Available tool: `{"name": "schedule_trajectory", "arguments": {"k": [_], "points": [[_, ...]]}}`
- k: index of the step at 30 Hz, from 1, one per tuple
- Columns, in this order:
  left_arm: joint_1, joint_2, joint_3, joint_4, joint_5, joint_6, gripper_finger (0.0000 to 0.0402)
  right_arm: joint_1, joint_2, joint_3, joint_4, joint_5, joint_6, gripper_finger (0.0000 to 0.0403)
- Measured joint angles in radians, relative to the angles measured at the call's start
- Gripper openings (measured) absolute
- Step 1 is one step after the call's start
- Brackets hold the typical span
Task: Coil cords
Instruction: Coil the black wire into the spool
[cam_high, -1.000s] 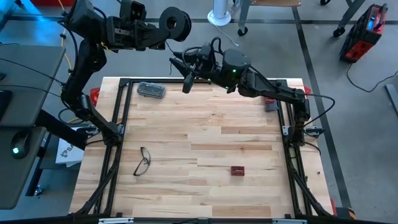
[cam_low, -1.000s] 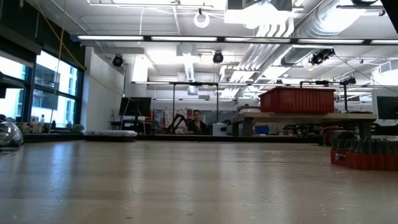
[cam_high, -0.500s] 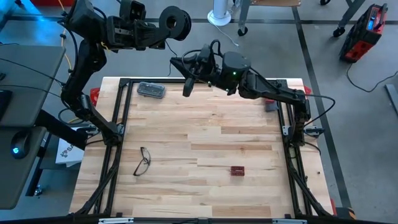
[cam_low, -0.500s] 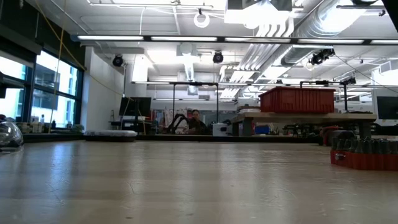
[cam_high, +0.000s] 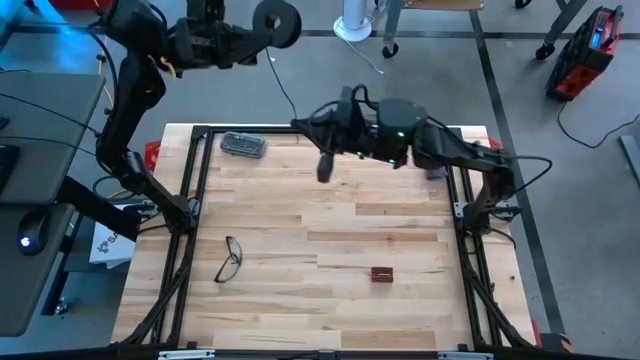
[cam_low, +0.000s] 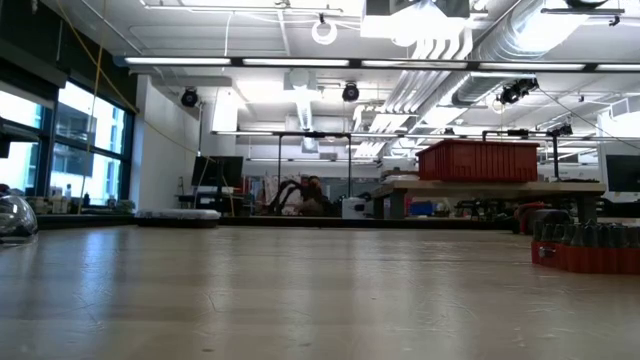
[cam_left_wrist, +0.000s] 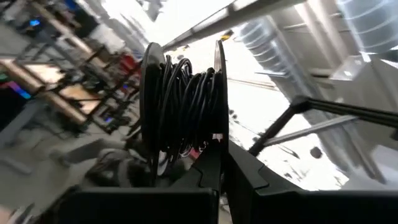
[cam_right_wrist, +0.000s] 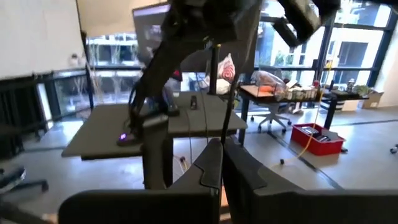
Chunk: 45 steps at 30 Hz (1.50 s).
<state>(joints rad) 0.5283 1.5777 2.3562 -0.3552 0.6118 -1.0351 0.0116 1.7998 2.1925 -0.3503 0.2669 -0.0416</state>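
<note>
The left gripper (cam_high: 262, 24) is raised beyond the far edge of the surface (cam_high: 330, 250), clamped on the black reel (cam_high: 277, 19) wound with wire (cam_left_wrist: 186, 102). The right gripper (cam_high: 324, 166), above the far edge, pinches the wire between pressed fingers.

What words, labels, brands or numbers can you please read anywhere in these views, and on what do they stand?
None can be read.
The reel shut in the left claw shows only wound wire, no label.
The red case on the floor shows no readable marking.
The small red block on the table shows none either.
</note>
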Motion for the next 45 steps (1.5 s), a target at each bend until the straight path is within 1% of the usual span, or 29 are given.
{"name": "schedule_trajectory", "arguments": {"k": [4,7,10,16,21,23,25,30,35,37,41,45], "points": [[0.022,-0.004,0.0,-0.107,0.004,0.022,0.0003,0.043,-0.049,0.0,-0.061,0.039,-0.049,0.0],[0.032,-0.013,0.0,-0.183,0.004,0.04,0.0003,0.069,-0.09,0.0,-0.109,0.097,-0.084,0.0],[0.035,-0.026,0.0,-0.224,0.005,0.041,0.0003,0.083,-0.118,0.001,-0.15,0.136,-0.1,0.0],[-0.012,-0.029,0.0,-0.264,0.023,-0.053,0.0003,0.083,-0.144,0.001,-0.15,0.145,-0.124,0.0],[-0.05,-0.028,0.0,-0.445,0.033,-0.063,0.0003,0.083,-0.147,0.001,-0.157,0.141,-0.15,0.0],[-0.064,-0.027,0.0,-0.484,0.031,-0.064,0.0003,0.083,-0.147,0.001,-0.157,0.14,-0.155,0.0],[-0.086,-0.023,0.0,-0.49,0.031,-0.083,0.0003,0.082,-0.147,0.001,-0.158,0.136,-0.169,0.0],[-0.134,-0.02,0.0,-0.445,0.033,-0.139,0.0003,0.071,-0.146,0.001,-0.169,0.133,-0.188,0.0],[-0.139,-0.02,0.0,-0.414,0.001,-0.168,0.0003,0.067,-0.152,0.001,-0.168,0.124,-0.2,0.0],[-0.139,-0.02,0.0,-0.385,0.005,-0.194,0.0003,0.067,-0.152,0.001,-0.168,0.128,-0.222,0.0],[-0.153,-0.021,0.0,-0.378,0.03,-0.238,0.0003,0.057,-0.152,0.001,-0.169,0.156,-0.24,0.0],[-0.186,-0.02,0.0,-0.38,0.03,-0.252,0.0003,0.04,-0.152,0.0,-0.159,0.144,-0.229,0.0]]}}
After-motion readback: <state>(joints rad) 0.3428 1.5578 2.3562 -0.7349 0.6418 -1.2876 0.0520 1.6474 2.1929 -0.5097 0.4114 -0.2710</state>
